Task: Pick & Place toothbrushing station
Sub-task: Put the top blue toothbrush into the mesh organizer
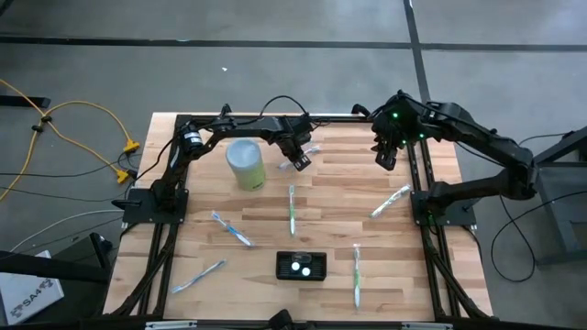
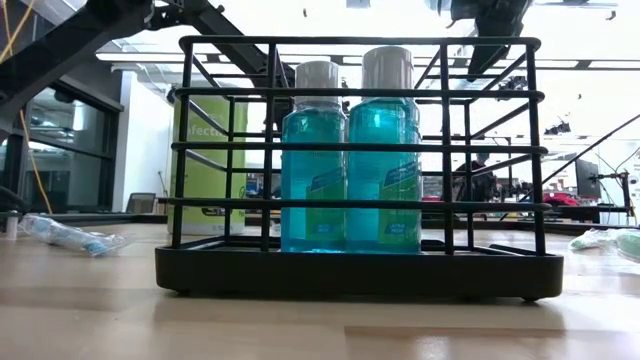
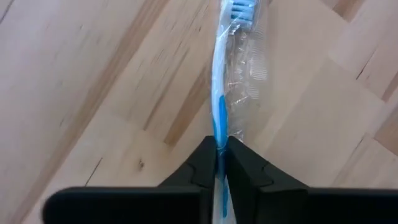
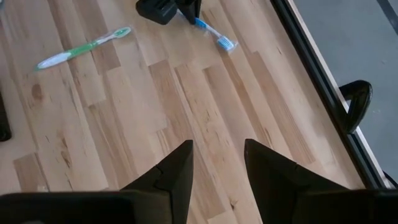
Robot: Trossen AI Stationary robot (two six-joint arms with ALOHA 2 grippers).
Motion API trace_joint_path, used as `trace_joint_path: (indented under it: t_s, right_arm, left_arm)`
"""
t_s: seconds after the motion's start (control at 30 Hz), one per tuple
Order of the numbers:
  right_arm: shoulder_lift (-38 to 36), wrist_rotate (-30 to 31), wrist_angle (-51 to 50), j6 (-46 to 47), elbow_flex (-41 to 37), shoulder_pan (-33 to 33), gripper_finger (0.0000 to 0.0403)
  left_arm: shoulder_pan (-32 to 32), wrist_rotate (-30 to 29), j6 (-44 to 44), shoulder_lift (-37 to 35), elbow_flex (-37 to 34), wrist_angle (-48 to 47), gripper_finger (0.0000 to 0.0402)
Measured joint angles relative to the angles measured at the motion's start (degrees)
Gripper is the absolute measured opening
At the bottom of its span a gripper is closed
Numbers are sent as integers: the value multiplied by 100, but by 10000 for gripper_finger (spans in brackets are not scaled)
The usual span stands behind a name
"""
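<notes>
Gripping a wrapped blue toothbrush (image 3: 219,106), the left gripper (image 3: 219,163) is pinched shut beside the green cylinder (image 1: 246,164). Right gripper (image 4: 217,163) hovers open, empty, well apart from it.

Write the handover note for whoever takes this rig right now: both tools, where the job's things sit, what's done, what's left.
Left tool: shut on a wrapped blue toothbrush at the table's far side, beside the pale green cylinder.
Right tool: open, holding nothing, above bare wood at the far right.
Toothbrushing station: near-centre of the table, untouched by either arm.
Other toothbrushes lie loose, including a green one mid-table.
Done: one toothbrush gripped.
Left: no brush in the station visible yet; the station itself is unmoved.
</notes>
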Motion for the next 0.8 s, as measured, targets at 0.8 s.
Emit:
trace_joint_path:
  t_s: [0.8]
  right_arm:
    - [2, 9, -109, 167, 0, 0, 135]
  left_arm:
    - [-151, -239, 425, -528, 407, 348, 3]
